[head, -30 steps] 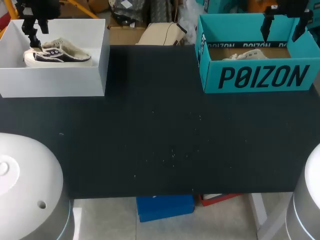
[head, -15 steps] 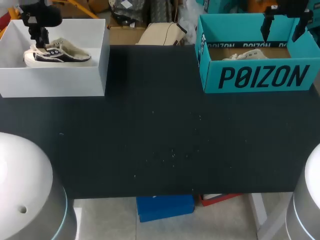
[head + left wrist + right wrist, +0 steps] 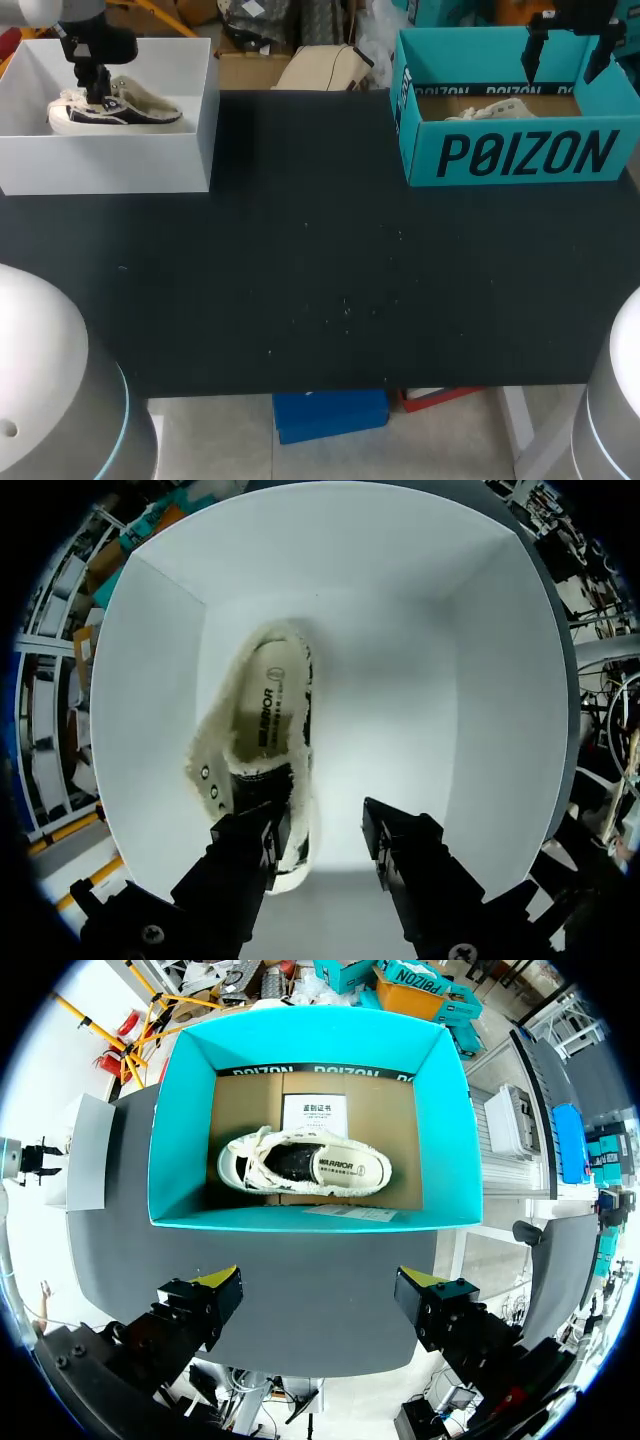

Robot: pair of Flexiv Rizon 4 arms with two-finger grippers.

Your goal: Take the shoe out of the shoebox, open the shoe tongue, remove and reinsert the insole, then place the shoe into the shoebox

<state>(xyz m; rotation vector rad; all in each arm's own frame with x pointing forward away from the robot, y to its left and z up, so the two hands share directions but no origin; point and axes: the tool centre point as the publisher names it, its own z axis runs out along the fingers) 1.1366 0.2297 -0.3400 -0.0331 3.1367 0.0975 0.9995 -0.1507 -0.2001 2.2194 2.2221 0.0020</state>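
A cream shoe with dark side panels (image 3: 140, 110) lies in the white shoebox (image 3: 110, 165) at the table's back left. My left gripper (image 3: 97, 88) is down inside that box over the shoe's laced part. In the left wrist view the shoe (image 3: 265, 720) lies lengthwise ahead of the left gripper (image 3: 325, 825). The gripper is open at about half width: one finger (image 3: 250, 840) is over the shoe, the other (image 3: 400, 855) over the bare box floor, clear of the shoe. My right gripper (image 3: 570, 55) hangs wide open above the teal shoebox (image 3: 520, 155), which holds a white shoe (image 3: 305, 1165).
The black tabletop (image 3: 320, 280) stretches between the two boxes and to the front edge. A printed card (image 3: 310, 1112) lies on the cardboard floor of the teal box (image 3: 180, 1120) behind the white shoe. The right gripper (image 3: 322, 1285) stands well above the box's front wall.
My left gripper has shifted right, from the shoe's toe to its laced part, and its fingers have narrowed from wide open. The shoe has not moved. The right arm is still.
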